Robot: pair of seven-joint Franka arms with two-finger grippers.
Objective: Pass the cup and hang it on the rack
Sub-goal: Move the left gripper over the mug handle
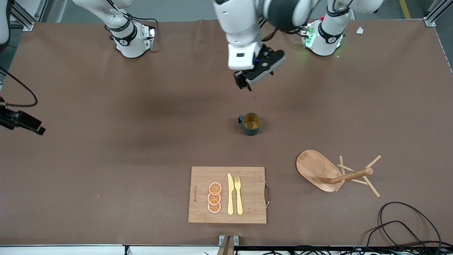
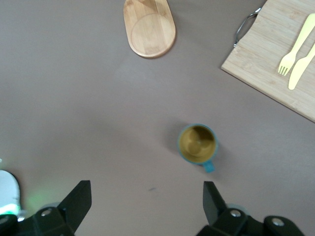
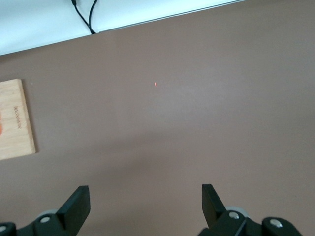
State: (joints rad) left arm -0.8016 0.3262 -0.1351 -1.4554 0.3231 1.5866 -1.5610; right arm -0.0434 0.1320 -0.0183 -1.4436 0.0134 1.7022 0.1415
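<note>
The dark teal cup (image 1: 252, 124) (image 2: 198, 143) stands upright mid-table, its tan inside showing and its small handle turned toward the right arm's end. My left gripper (image 1: 244, 84) (image 2: 147, 189) hangs open and empty over bare table between the cup and the robots' bases. The wooden rack (image 1: 315, 169) (image 2: 150, 29) sits nearer the front camera, toward the left arm's end, its post and pegs (image 1: 357, 174) slanting outward from the oval base. My right gripper (image 3: 145, 191) is open over bare table with nothing between its fingers; the front view shows it at its left edge.
A bamboo cutting board (image 1: 201, 175) (image 2: 261, 54) (image 3: 15, 123) with orange slices (image 1: 214, 197), a yellow knife (image 1: 230, 194) and fork (image 1: 239, 194) lies near the front edge. Black cables (image 1: 400, 219) loop at the front corner by the left arm's end. My right gripper (image 1: 21, 122) juts in at the right arm's end.
</note>
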